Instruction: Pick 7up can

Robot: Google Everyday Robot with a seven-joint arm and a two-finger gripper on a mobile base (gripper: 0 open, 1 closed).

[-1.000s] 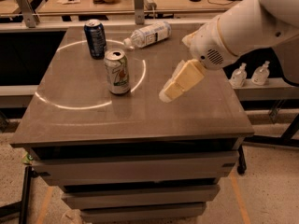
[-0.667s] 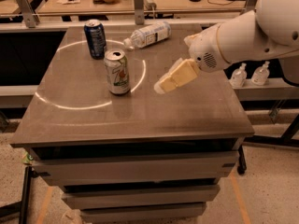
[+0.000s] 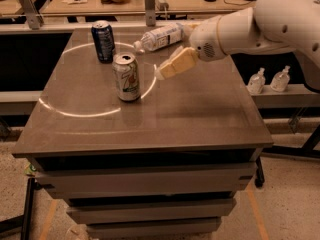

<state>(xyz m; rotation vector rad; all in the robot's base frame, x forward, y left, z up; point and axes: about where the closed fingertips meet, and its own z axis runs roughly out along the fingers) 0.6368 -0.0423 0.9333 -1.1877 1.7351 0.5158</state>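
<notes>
The 7up can [image 3: 126,77], whitish-silver with green and red markings and a silver top, stands upright on the grey table [image 3: 200,119], left of centre. My gripper [image 3: 165,70] hangs above the table just to the right of the can, at about the height of its top, and points left at it. A small gap separates them. The gripper holds nothing. The white arm reaches in from the upper right.
A dark blue can [image 3: 103,41] stands behind the 7up can. A clear plastic bottle [image 3: 161,36] lies on its side at the back, close behind the gripper. Two small bottles [image 3: 269,80] stand on a shelf to the right. A cluttered bench lies beyond.
The gripper has moved left and toward the back of the table, closing most of the gap to the 7up can. The cans and the bottle have not moved.
</notes>
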